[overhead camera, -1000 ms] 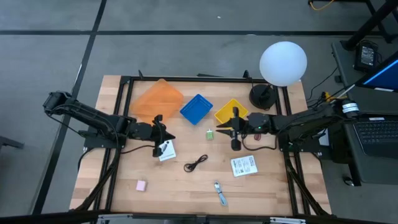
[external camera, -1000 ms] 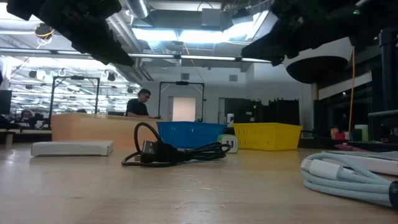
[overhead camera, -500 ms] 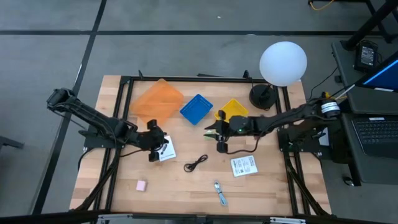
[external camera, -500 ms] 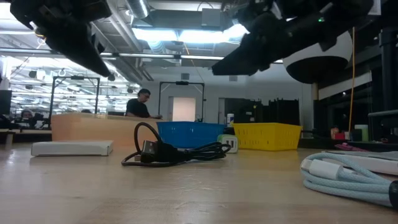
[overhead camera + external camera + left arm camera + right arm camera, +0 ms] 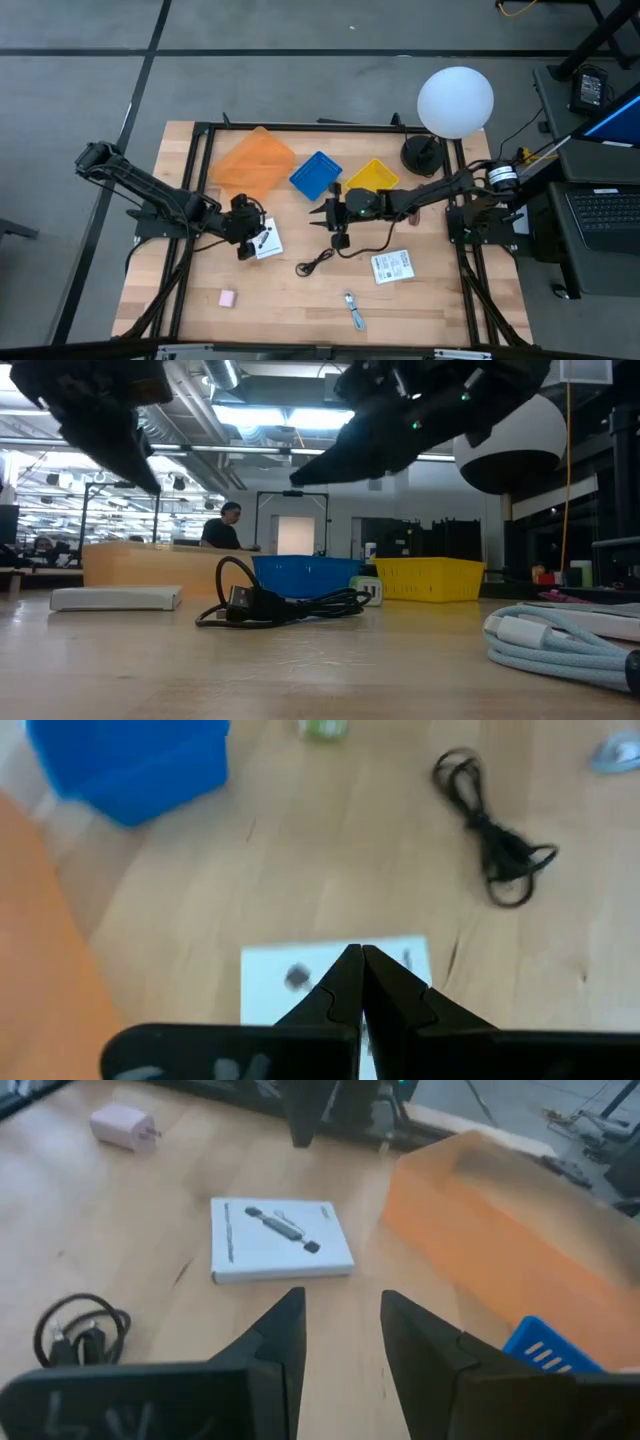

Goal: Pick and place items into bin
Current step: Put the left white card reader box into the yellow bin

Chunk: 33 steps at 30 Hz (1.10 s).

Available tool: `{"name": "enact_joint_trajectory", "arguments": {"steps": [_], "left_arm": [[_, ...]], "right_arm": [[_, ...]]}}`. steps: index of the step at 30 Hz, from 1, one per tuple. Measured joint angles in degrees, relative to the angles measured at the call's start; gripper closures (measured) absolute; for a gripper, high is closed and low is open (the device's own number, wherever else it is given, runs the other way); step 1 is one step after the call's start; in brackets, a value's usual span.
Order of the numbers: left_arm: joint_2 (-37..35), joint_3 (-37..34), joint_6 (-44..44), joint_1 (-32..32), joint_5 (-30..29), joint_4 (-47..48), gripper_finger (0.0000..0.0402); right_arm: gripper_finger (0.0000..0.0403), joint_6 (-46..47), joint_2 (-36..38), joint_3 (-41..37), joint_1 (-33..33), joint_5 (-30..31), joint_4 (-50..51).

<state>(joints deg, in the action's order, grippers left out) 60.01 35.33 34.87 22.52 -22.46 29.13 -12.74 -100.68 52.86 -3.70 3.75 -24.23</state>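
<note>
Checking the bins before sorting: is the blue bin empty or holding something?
Empty as far as shown: in the high view the blue bin shows only its bare blue floor. Its inside is hidden in the low view.

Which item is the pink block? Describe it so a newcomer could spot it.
In the high view, start at the wooden table and go to its near-left part, away from the three bins. The pink block lies there alone, nearer the table's front edge than the white card. It is the only small pink cube-like piece there.
</note>
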Motion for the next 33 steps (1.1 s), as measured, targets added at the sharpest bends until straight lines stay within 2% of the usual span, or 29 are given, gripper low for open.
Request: {"name": "enact_joint_trajectory", "arguments": {"steps": [9, 13, 21, 26, 33], "left_arm": [[0.0, 0.0, 11.6, 0.0, 3.9, 8.1, 0.04], [0.7, 2.4, 15.0, 0.0, 6.1, 13.9, 0.04], [4.4, 7.8, 10.5, 0.0, 6.1, 22.6, 0.04], [6.2, 7.9, 8.4, 0.0, 6.7, 24.6, 0.04], [7.8, 7.9, 8.4, 0.0, 8.7, 26.5, 0.04]], "right_arm": [[0.0289, 0.0, -2.3, 0.1, 0.1, 0.0, -0.3], [0.0289, 0.2, -2.3, 0.1, 0.1, 0.0, -1.7], [0.0289, 1.0, -2.4, 0.1, 0.1, 0.0, -4.0], [0.0289, 6.0, -2.4, 0.1, 0.1, 0.0, -4.8], [0.0289, 7.4, -2.4, 0.1, -0.1, 0.0, -5.6]]}}
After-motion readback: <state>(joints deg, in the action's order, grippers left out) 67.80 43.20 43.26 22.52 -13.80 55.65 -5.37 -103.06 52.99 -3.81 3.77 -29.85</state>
